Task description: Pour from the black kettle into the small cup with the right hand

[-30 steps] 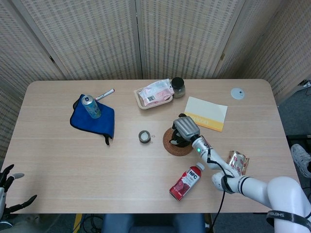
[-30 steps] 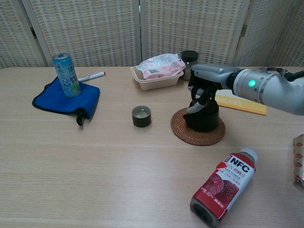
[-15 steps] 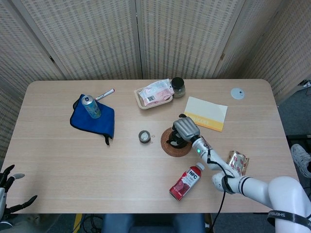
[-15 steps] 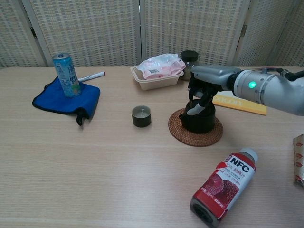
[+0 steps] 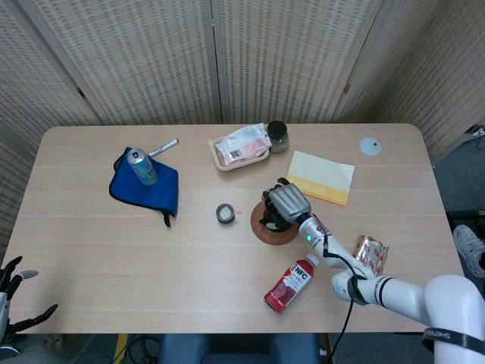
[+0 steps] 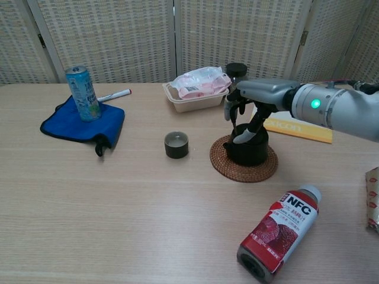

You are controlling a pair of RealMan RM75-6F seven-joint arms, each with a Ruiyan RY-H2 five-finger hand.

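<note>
My right hand [image 6: 251, 106] sits over the black kettle [image 6: 247, 148] a little right of centre in the chest view. My fingers [image 6: 230, 108] hang down beside the kettle's top and look partly spread, but from here I cannot tell whether they actually grip it or only touch it. In the head view my hand's back covers most of the kettle [image 5: 270, 220] — only a dark sliver shows at its left edge. The kettle stands upright on a round woven coaster [image 6: 222, 164], whose far rim is hidden behind the kettle's body.

The small cup [image 6: 176, 145] stands just left of the coaster, apart from it, with a pale inside; what it holds is too small to make out. In the head view the cup [image 5: 224, 214] sits at mid-frame.

My left hand [image 5: 14, 292] shows only at the lower left corner of the head view, cut off by the frame edge, its fingers apart and holding nothing.

Lower right in the chest view, a red juice bottle [image 6: 277, 232] lies on its side on the table [image 6: 118, 207] — its base is nearest the camera.
</note>
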